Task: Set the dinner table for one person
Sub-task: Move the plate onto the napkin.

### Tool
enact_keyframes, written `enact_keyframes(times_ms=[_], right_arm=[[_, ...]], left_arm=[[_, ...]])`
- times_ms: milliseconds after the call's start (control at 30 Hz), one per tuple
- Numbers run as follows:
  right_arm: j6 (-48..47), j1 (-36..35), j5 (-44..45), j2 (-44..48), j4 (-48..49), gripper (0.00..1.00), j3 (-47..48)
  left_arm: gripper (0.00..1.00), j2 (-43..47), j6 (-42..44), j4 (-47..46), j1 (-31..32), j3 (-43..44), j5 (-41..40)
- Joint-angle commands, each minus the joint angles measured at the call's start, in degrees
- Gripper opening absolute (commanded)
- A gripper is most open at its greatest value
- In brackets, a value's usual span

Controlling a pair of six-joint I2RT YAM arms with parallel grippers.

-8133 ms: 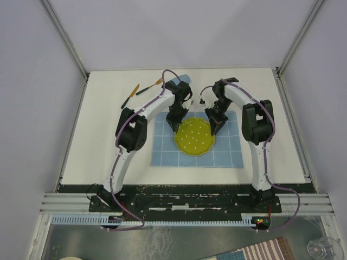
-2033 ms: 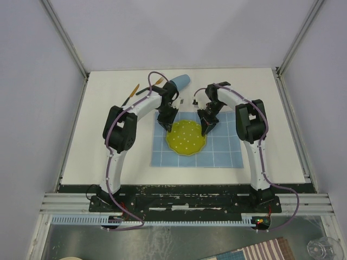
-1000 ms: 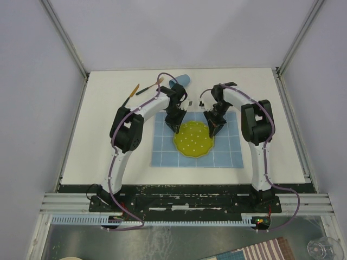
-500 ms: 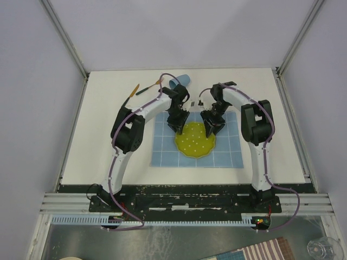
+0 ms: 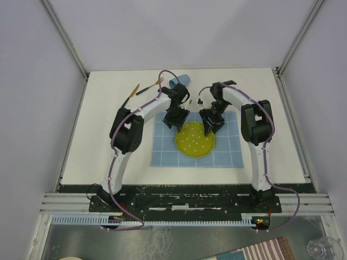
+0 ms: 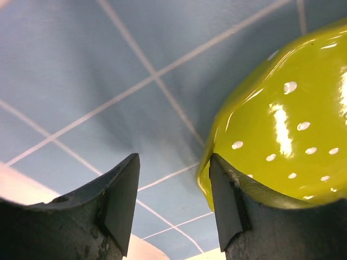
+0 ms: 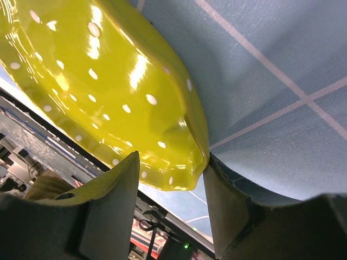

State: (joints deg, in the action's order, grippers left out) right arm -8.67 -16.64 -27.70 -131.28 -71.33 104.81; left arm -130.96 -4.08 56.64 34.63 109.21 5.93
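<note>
**Top and wrist views.** A glossy yellow-green scalloped plate with white dots (image 5: pixel 194 138) is shown flat on a light-blue, white-gridded cloth (image 5: pixel 162 154). The cloth is spread on the matte white rectangular bench (image 5: pixel 97 141), by which the enclosure floor is filled. The left fingers (image 6: pixel 122 206) are spread apart at the plate's 10 o'clock, just off its rim. At 2 o'clock the rim is straddled by the parted right fingers (image 7: pixel 111 208).

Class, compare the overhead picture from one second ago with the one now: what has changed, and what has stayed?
The left tool and right tool opened and let go of the yellow plate; their jaws now stand apart at its rim. The plate, blue placemat, cutlery and blue cup stayed where they were.
</note>
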Motion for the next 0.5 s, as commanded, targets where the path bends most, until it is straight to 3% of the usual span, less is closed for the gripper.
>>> enact_keyframes(times_ms=[0,233,467], right_arm=[[-0.2,0.5,-0.7,5.1,1.5,0.57,5.0],[1.5,3.8,0.7,3.7,4.0,0.56,14.6],[4.5,5.0,0.0,-4.9,7.5,0.57,29.0]], left_arm=[[0.61,6.4,0.7,-4.4,-4.7,4.5,-8.1],[0.70,5.6,8.8,-14.0,-7.0,11.5,-19.6],[0.70,-0.4,11.7,-20.9,-7.9,19.0,-20.8]])
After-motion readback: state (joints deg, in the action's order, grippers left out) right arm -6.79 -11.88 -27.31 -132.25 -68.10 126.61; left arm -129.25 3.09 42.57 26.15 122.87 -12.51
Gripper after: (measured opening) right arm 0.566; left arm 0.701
